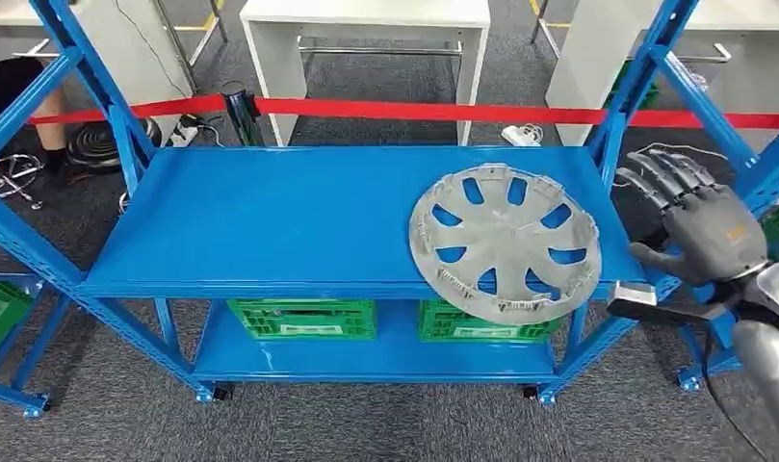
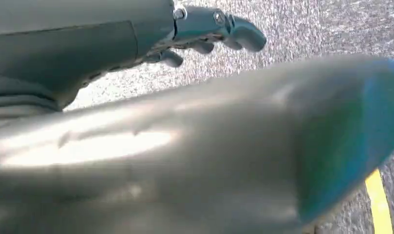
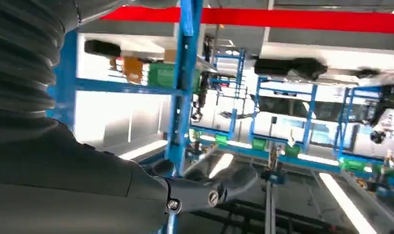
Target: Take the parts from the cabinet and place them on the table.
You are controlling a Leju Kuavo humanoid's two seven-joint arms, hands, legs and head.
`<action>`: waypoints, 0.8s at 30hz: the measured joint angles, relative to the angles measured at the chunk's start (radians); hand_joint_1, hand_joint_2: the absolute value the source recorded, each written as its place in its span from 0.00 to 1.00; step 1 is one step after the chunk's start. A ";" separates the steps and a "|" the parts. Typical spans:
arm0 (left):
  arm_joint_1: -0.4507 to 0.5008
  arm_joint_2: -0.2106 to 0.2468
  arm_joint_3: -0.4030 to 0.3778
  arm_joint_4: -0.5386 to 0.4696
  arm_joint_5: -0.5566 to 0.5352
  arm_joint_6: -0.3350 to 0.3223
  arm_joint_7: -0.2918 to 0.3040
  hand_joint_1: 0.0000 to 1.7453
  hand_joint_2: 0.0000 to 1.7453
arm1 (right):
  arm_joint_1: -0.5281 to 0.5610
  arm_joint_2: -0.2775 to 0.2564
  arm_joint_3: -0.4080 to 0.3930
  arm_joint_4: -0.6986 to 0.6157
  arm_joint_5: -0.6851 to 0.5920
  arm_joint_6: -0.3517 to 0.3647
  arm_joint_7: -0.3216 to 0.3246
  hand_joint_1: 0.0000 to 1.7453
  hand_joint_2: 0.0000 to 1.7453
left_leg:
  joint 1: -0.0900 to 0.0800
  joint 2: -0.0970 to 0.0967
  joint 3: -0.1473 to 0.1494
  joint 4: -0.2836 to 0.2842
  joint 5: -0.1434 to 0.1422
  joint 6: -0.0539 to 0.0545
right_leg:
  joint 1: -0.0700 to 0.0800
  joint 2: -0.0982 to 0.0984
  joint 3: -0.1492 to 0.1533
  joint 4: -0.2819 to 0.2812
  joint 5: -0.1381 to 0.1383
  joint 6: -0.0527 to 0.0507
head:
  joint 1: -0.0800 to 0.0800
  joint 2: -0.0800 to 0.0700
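Currently the right hand (image 1: 698,226), fingers spread and empty, hovers just beside the round grey plastic wheel cover (image 1: 506,243) overhanging the blue metal shelf (image 1: 270,221); a nudge could tip it off. Left hand (image 2: 204,29) holds nothing, fingers loosely curled

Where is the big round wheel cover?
In the head view, the wheel cover lies on the blue shelf's right side, overhanging the front edge, near the right hand.
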 joint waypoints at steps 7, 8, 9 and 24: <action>0.001 0.001 0.000 0.000 -0.002 -0.021 -0.018 0.00 0.00 | 0.031 0.030 -0.013 -0.003 0.021 -0.024 0.006 0.00 1.00 | 0.008 0.001 -0.111 0.301 -0.189 -0.031 | -0.009 -0.005 -0.046 -0.007 0.040 -0.027 | -0.002 0.000; 0.001 0.001 0.000 0.001 -0.002 -0.039 -0.024 0.00 0.00 | 0.037 0.036 -0.015 -0.003 0.025 -0.025 0.006 0.00 1.00 | 0.008 0.001 -0.097 0.297 -0.181 -0.030 | -0.009 -0.005 -0.053 -0.007 0.046 -0.025 | -0.002 0.000; 0.001 0.002 0.000 0.001 -0.002 -0.053 -0.028 0.00 0.00 | 0.040 0.041 -0.018 -0.003 0.027 -0.025 0.005 0.00 1.00 | 0.008 0.000 -0.058 0.247 -0.156 -0.027 | -0.009 -0.005 -0.058 -0.007 0.051 -0.023 | -0.002 0.000; -0.001 0.003 0.001 0.000 -0.003 -0.057 -0.041 0.00 0.00 | 0.013 0.087 -0.040 0.035 -0.108 0.149 -0.040 0.00 1.00 | 0.002 0.001 0.088 -0.017 -0.085 0.013 | -0.004 0.001 -0.063 -0.027 0.089 0.006 | 0.000 0.000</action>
